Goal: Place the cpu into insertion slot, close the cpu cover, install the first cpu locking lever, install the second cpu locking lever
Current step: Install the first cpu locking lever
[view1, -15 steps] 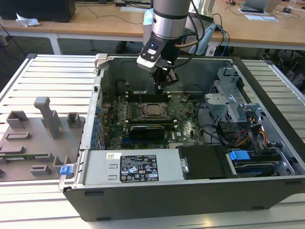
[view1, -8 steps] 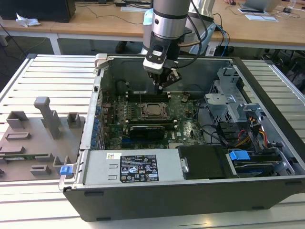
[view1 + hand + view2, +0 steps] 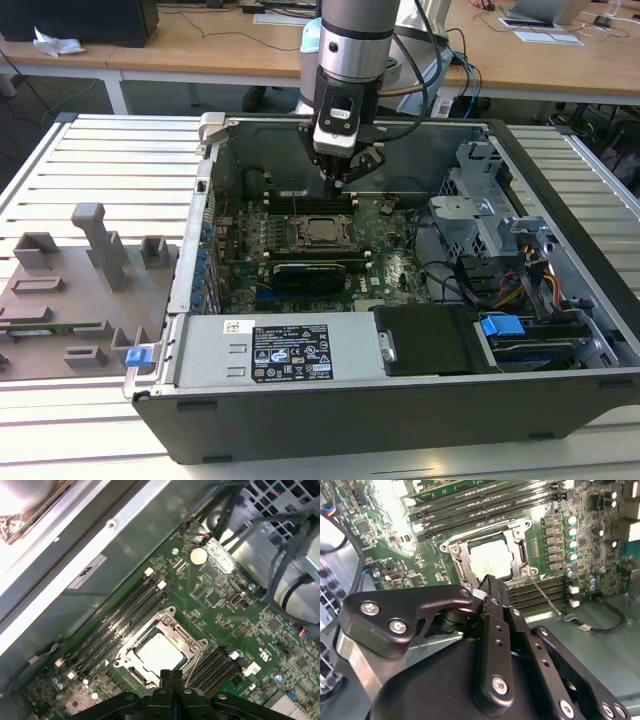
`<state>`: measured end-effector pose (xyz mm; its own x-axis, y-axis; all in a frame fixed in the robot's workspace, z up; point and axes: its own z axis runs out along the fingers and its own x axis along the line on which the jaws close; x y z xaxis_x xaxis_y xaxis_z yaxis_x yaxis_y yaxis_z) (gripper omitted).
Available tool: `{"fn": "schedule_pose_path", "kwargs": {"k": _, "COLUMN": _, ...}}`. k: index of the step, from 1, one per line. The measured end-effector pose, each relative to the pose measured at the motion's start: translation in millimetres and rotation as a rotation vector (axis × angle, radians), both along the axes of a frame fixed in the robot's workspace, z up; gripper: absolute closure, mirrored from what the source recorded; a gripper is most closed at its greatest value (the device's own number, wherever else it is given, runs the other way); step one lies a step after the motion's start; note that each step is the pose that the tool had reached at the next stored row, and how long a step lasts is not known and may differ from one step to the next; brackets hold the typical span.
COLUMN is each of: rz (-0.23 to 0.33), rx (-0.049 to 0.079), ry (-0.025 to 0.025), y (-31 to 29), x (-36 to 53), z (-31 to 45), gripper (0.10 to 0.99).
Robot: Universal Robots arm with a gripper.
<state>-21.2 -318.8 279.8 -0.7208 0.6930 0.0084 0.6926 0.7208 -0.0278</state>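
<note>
Here's the pincer (image 3: 345, 172), hanging inside the open computer case (image 3: 560, 190) with its two fingers pressed together and nothing visible between them. In both wrist views the closed tips (image 3: 487, 582) (image 3: 170, 674) hover right over the near edge of the insertion slot (image 3: 306, 232), not touching it.

Just below the tips sits the cpu (image 3: 159, 652), silver top up, flat in the socket. The cpu cover (image 3: 461, 560) lies down around it, its window framing the chip on all four edges. In the second wrist view a thin wire locking lever (image 3: 546, 599) juts out from the socket corner beside the tips, slanting across the memory slots (image 3: 540, 587).

Room check! Long memory slots (image 3: 120, 615) flank the socket on both sides of the pincer, low and level, so there's open air above them. Beyond the tips, past the far bank of slots, the grey case wall (image 3: 75, 555) rises well apart.

In the exterior view the graphics card (image 3: 315, 272) lies on the far side of the socket from the pincer. The drive cage (image 3: 480, 200) and its cables stand off toward the exterior view's right, well apart from the fingers
</note>
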Motion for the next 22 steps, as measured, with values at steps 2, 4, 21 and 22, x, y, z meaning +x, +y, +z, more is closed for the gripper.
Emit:
{"fn": "schedule_pose_path", "kwargs": {"k": 2, "rz": 0.026, "rx": 0.000, "ry": 0.0000, "y": 0.0, "x": 0.0, "z": 0.0, "gripper": 0.980}}
{"fn": "schedule_pose_path", "kwargs": {"k": 4, "rz": 0.057, "rx": 0.000, "ry": 0.0000, "y": 0.0, "x": 0.0, "z": 0.0, "gripper": 0.980}}
{"fn": "schedule_pose_path", "kwargs": {"k": 21, "rz": 0.335, "rx": 0.000, "ry": 0.0000, "y": 0.0, "x": 0.0, "z": 0.0, "gripper": 0.980}}
{"fn": "schedule_pose_path", "kwargs": {"k": 22, "rz": 0.354, "rx": 0.000, "ry": 0.0000, "y": 0.0, "x": 0.0, "z": 0.0, "gripper": 0.980}}
